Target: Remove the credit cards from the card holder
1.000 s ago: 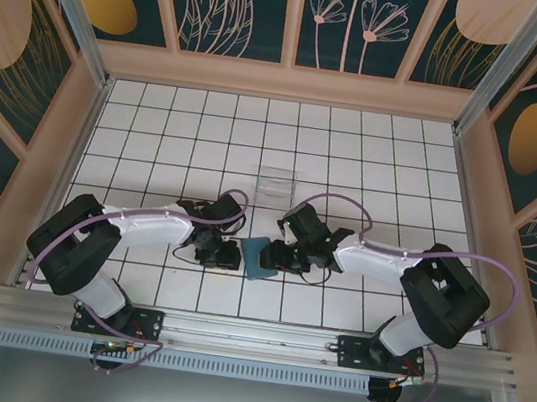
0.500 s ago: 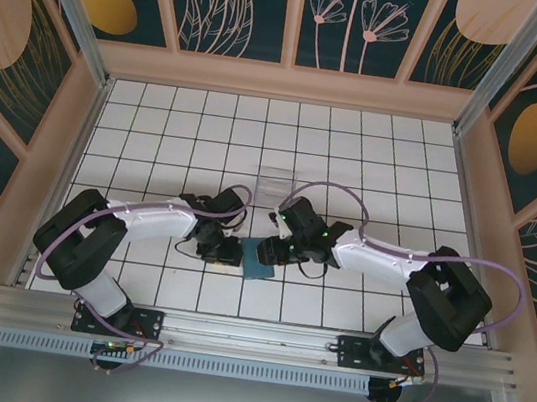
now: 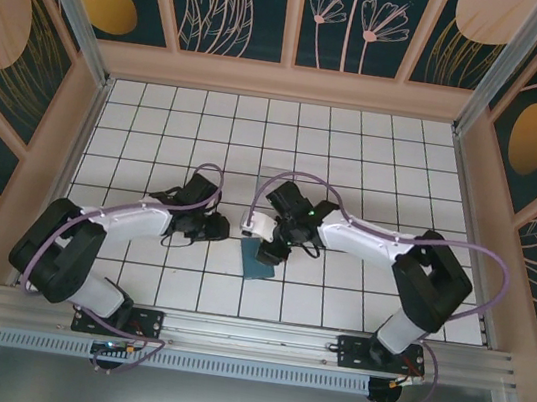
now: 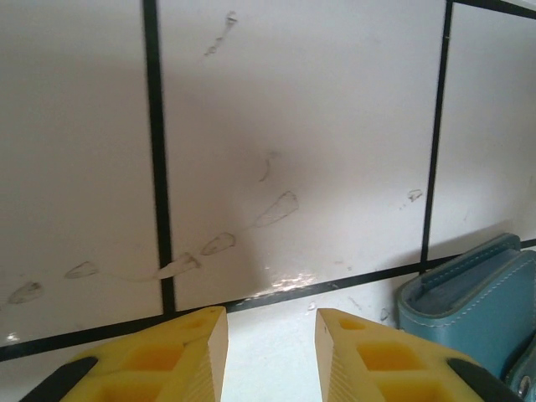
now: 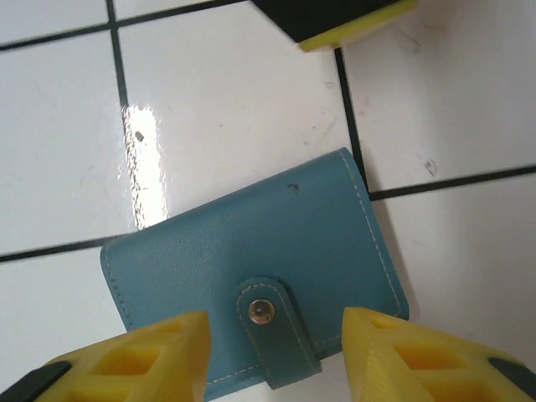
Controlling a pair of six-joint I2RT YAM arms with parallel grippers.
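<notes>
The card holder (image 5: 251, 251) is a teal wallet lying shut on the white tiles, its strap snapped down over the front edge. The credit cards are hidden inside it. My right gripper (image 5: 276, 322) hovers just above the holder with its yellow fingers open on either side of the strap, touching nothing. In the top view the right gripper (image 3: 269, 253) is over the holder (image 3: 260, 265). My left gripper (image 4: 270, 314) is open and empty over bare tile, with the holder's corner (image 4: 469, 289) just to its right. From above, the left gripper (image 3: 218, 228) sits left of the holder.
A small clear plastic box (image 3: 269, 183) stands a tile or two beyond the holder, partly behind the right arm's purple cable (image 3: 292, 176). The left gripper's fingertip (image 5: 347, 21) shows at the top of the right wrist view. Wooden walls ring the tiled floor (image 3: 376, 157).
The left gripper has drawn back up and to the left, away from the holder. The right wrist has swung left and stands more directly over the holder. The holder lies where it was.
</notes>
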